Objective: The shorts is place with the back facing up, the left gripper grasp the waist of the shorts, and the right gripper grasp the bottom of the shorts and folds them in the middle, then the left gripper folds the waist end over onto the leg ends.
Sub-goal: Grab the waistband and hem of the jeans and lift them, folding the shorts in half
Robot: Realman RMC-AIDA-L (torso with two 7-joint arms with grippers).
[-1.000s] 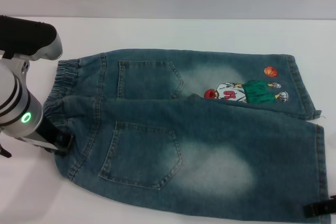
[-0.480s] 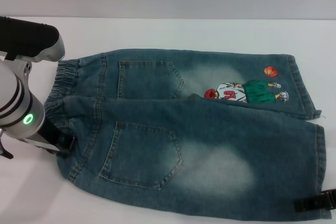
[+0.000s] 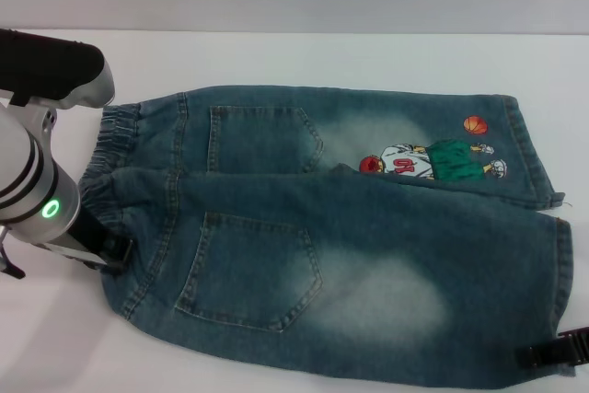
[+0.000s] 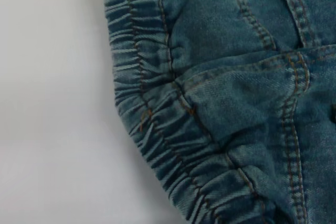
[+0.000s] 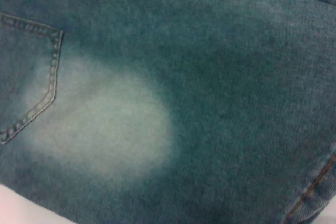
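- The shorts [image 3: 340, 236] lie flat on the white worktop [image 3: 276, 57], back pockets up, already folded lengthwise so the near leg overlaps the far one; they take up most of the worktop's middle and reach toward its near edge.
- The waist [image 3: 109, 172] is at the left end, the leg ends [image 3: 543, 227] at the right end; the cartoon print [image 3: 428, 161] shows on the far leg near the right hem.
- Change from a second ago: the shorts keep the same position and fold, with only the near right corner pushed in a little.
- Change from a second ago: the right gripper [image 3: 557, 354] has risen a little along the right hem, now close to the near right corner of the shorts; half a second ago it sat a little lower.
- Change from a second ago: the left gripper [image 3: 103, 248] has moved only slightly and sits at the near part of the waist.
- Left gripper: black claw in contact with the gathered band; whether it is clenched on the cloth cannot be told.
- Right gripper: only a black strip shows at the hem, touching the denim; its grasp cannot be told.
- Left wrist view: ruffled waist [image 4: 157, 124] against bare worktop.
- Right wrist view: the faded patch [image 5: 100, 124] beside a pocket corner.
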